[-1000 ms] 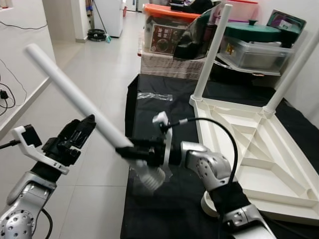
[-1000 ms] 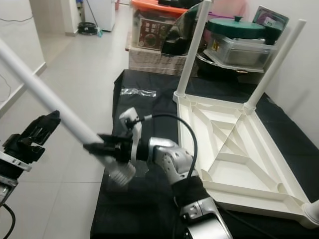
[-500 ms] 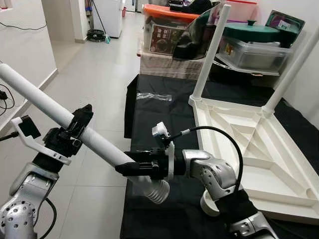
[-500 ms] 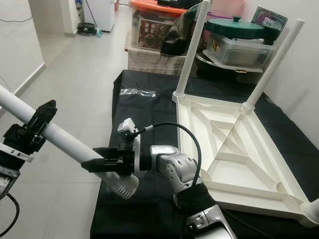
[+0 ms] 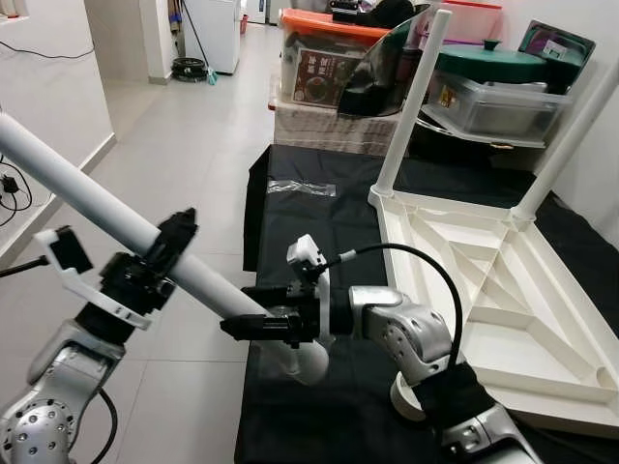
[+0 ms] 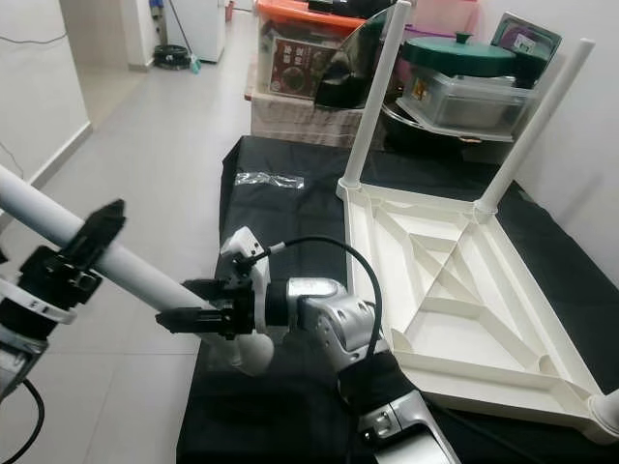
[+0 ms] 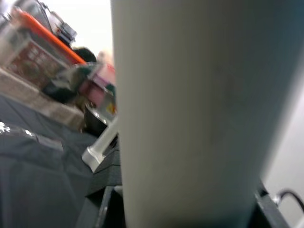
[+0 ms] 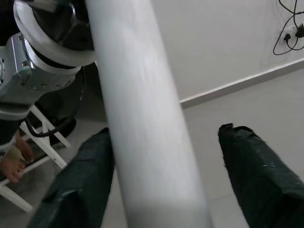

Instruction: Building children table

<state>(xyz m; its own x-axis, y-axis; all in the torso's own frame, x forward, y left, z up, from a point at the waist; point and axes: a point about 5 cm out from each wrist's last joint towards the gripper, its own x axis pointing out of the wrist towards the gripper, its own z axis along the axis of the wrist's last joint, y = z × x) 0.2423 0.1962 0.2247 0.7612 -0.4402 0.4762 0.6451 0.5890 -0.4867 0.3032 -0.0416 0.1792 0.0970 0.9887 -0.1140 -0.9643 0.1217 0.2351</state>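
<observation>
A long white table leg [image 5: 87,184] slants from the upper left down to its thick end [image 5: 305,360] over the black cloth's left edge. My left gripper [image 5: 169,246] is shut on the leg near its middle; the leg [image 7: 190,118] looms close in the left wrist view. My right gripper [image 5: 247,327] sits at the lower end, open, and the leg [image 8: 147,118] passes between its spread fingers [image 8: 80,190]. The white tabletop [image 5: 484,290] lies upside down on the right with two legs [image 5: 411,106] standing up from its far corners.
A black cloth [image 5: 309,232] covers the work table under the tabletop, with a clear plastic strip [image 5: 300,187] on it. Storage boxes [image 5: 319,68] and a lidded bin [image 5: 493,97] stand behind. Tiled floor [image 5: 184,126] stretches away on the left.
My left gripper, open beside the leg a second ago, has closed on it. The leg has tilted lower. My right gripper's fingers have loosened around the lower end.
</observation>
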